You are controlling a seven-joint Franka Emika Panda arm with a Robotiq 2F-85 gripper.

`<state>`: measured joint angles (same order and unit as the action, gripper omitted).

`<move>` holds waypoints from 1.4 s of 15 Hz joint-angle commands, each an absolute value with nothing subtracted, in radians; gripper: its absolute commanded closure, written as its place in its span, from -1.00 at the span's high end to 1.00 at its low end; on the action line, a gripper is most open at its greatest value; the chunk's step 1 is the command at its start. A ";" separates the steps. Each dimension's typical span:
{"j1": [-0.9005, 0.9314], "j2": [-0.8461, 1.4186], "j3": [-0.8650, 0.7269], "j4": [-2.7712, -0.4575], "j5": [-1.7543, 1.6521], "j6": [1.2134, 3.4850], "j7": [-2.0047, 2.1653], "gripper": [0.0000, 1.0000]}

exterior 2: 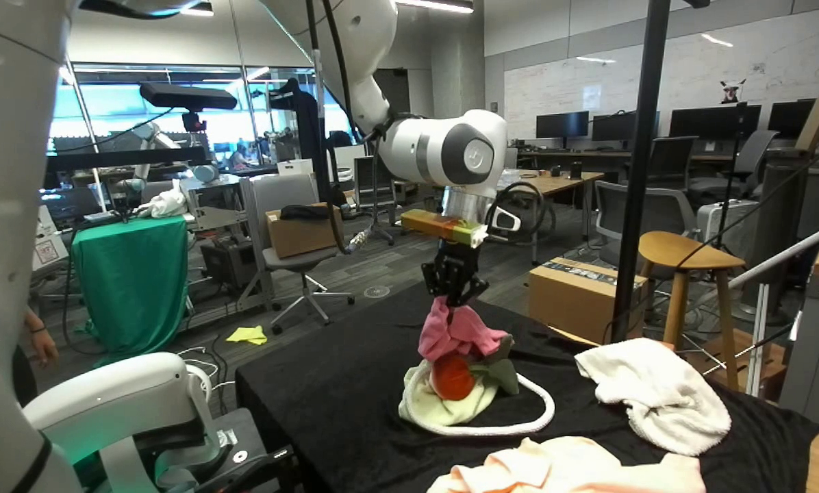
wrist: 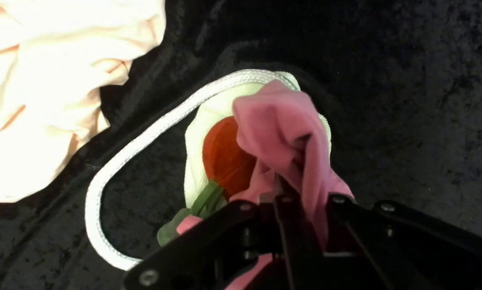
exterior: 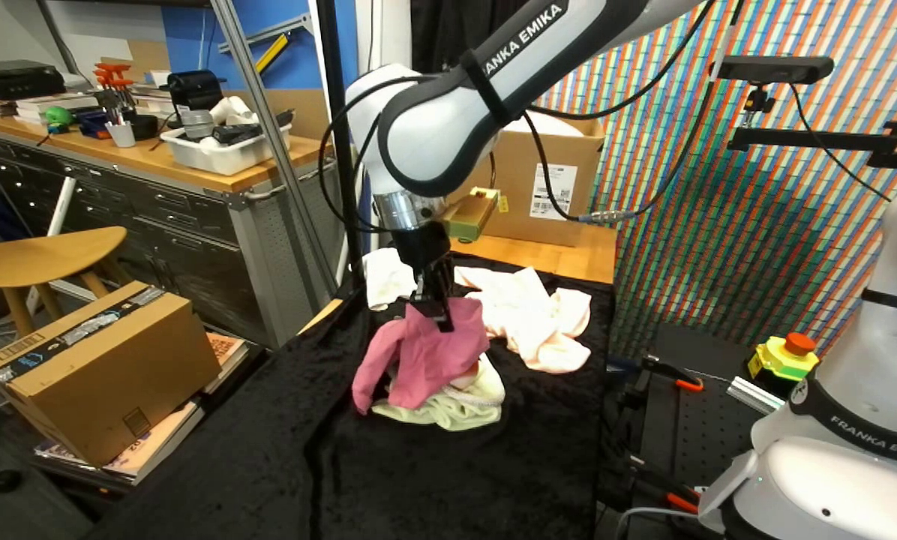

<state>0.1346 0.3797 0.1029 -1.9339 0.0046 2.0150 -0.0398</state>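
I hold my arm (exterior: 437, 127) bent over the black-draped desk (exterior: 456, 487), end effector (exterior 2: 450, 308) pointing down and pinching the pink cloth (exterior: 439, 356). The cloth hangs just beneath my grip; below it sit a round red thing (exterior 2: 452, 378), a pale green cloth (exterior 2: 450, 411) and a white rope (exterior 2: 485, 431).

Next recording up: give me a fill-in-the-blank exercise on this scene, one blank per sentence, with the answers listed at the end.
1. The fingers hold a cloth whose colour is ____.
2. The rope looping beside the red object is ____ in colour.
3. The table cover is ____ in colour.
4. In an exterior view, the arm carries printed words ending in ____.

Missing words: pink; white; black; EMIKA.
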 commanded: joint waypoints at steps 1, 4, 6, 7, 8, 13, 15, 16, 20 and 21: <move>0.144 0.401 0.122 -2.018 0.049 2.223 0.014 -0.85; 0.161 0.447 0.116 -2.045 0.039 2.389 0.084 -0.82; 0.165 0.465 0.108 -2.058 0.033 2.447 0.114 -0.28; 0.165 0.471 0.106 -2.060 0.032 2.459 0.124 -0.14; 0.165 0.470 0.101 -2.066 0.027 2.464 0.132 -0.01; 0.148 0.430 0.096 -2.085 0.034 2.432 0.123 0.75; 0.138 0.405 0.097 -2.093 0.038 2.432 0.113 1.00; 0.134 0.392 0.096 -2.097 0.040 2.436 0.111 1.00; 0.115 0.347 0.093 -2.105 0.044 2.442 0.105 1.00; 0.112 0.340 0.091 -2.105 0.043 2.445 0.108 1.00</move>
